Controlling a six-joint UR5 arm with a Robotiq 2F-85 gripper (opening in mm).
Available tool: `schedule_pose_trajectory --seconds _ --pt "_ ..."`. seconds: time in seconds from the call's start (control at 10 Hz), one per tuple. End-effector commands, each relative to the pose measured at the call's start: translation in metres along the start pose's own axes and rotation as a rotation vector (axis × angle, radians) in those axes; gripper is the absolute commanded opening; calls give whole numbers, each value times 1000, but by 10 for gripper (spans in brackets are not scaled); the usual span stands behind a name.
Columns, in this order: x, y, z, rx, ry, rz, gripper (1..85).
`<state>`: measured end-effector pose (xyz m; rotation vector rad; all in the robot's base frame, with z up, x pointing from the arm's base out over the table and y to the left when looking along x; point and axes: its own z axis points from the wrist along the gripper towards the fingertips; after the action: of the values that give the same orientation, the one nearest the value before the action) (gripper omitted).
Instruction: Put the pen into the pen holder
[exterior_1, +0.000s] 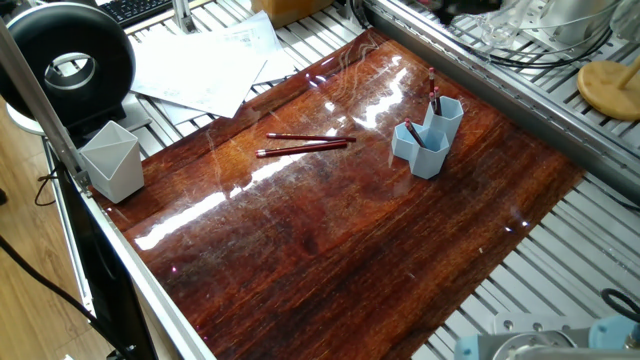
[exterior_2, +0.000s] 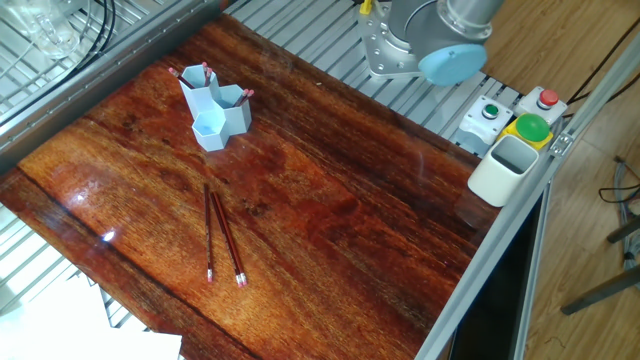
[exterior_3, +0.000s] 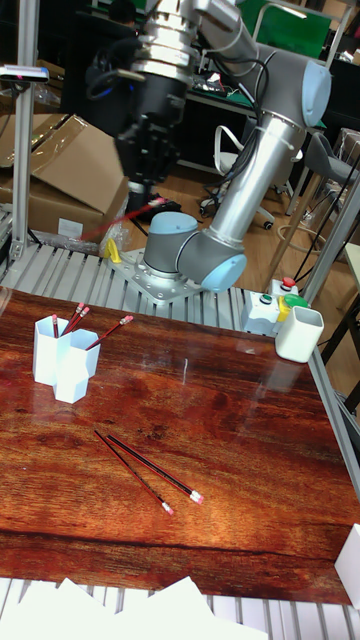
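Note:
The light blue pen holder (exterior_1: 428, 138) (exterior_2: 215, 108) (exterior_3: 60, 358) stands at the far side of the wooden table, with four red pens sticking out of its tubes. Two more red pens (exterior_1: 305, 142) (exterior_2: 222, 240) (exterior_3: 145, 465) lie side by side on the wood. Only the tall fixed view shows my whole gripper (exterior_3: 143, 192), high above the table's back edge and motion-blurred. It is shut on a red pen (exterior_3: 120, 222) that hangs tilted below the fingers, well above and behind the holder.
An angular grey-white cup (exterior_1: 112, 160) sits at one table corner. A white rectangular cup (exterior_2: 505, 168) (exterior_3: 300, 333) stands beside the button box (exterior_2: 515, 118). The arm's base (exterior_2: 420, 40) is mounted behind the table. Papers (exterior_1: 205, 62) lie past the far edge.

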<state>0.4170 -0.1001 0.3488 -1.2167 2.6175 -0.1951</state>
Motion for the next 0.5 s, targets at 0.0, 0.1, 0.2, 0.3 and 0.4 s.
schedule_pose_trajectory --seconds 0.0,0.1,0.2,0.3,0.4 --pt "39 -12 -6 52 146 71 10" --pt "42 -8 -6 36 157 50 10" --pt "34 3 -5 -7 128 59 10" --pt "20 11 -3 -37 75 90 10" --pt "18 7 -3 -25 66 95 10"
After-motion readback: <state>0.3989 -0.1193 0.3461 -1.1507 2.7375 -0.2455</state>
